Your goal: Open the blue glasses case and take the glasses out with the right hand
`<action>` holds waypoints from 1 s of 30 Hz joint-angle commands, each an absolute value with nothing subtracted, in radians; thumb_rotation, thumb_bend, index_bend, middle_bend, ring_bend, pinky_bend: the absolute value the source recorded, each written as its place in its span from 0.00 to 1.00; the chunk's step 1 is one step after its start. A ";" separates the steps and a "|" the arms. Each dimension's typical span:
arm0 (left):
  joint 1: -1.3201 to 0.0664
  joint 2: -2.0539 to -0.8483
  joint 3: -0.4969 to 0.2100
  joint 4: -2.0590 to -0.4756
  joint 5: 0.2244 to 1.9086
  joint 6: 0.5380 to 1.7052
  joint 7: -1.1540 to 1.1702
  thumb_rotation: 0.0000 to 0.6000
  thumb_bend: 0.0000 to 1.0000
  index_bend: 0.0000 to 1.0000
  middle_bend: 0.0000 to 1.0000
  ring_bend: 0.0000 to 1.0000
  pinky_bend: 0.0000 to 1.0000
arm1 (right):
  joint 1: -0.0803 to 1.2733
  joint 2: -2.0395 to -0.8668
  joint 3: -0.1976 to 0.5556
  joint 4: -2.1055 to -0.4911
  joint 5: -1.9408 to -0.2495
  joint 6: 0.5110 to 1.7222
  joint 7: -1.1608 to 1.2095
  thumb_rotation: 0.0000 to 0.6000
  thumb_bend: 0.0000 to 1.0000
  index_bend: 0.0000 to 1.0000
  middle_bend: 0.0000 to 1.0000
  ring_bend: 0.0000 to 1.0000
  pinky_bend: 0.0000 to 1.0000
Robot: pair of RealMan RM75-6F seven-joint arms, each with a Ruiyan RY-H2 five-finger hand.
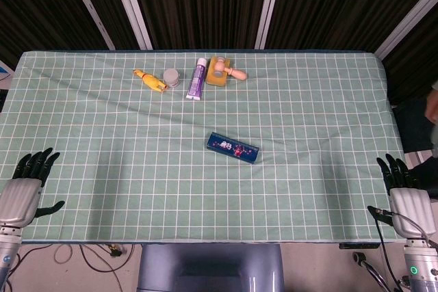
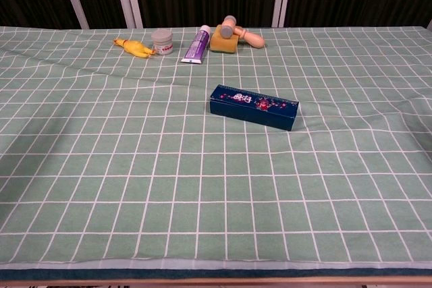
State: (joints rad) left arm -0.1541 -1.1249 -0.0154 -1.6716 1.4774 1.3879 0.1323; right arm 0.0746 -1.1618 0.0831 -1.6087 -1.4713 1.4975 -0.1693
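The blue glasses case [image 1: 233, 148] lies closed near the middle of the green checked tablecloth, long side slanting down to the right; the chest view shows the case [image 2: 254, 106] with a flowered lid. No glasses are visible. My left hand [image 1: 27, 184] hangs at the table's front left corner, fingers apart, holding nothing. At the front right edge my right hand [image 1: 402, 193] is likewise spread and holds nothing. Both hands are far from the case and appear only in the head view.
Along the far side lie a yellow rubber chicken [image 1: 150, 79], a small grey jar [image 1: 172, 76], a purple tube [image 1: 198, 79] and a wooden toy on a yellow block [image 1: 223, 72]. The tablecloth [image 1: 308, 114] covers the whole table.
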 commanded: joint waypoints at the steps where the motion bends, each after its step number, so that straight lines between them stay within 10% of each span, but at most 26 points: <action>1: -0.154 -1.125 -0.016 -1.672 1.477 1.388 0.132 1.00 0.00 0.00 0.00 0.00 0.00 | 0.075 -1.162 0.083 -1.609 -1.472 1.498 -0.170 1.00 0.00 0.00 0.00 0.00 0.24; 30: -0.158 -1.131 -0.022 -1.656 1.476 1.389 0.126 1.00 0.00 0.00 0.00 0.00 0.00 | 0.165 -1.196 0.124 -1.745 -1.408 1.375 -0.298 1.00 0.03 0.00 0.00 0.00 0.24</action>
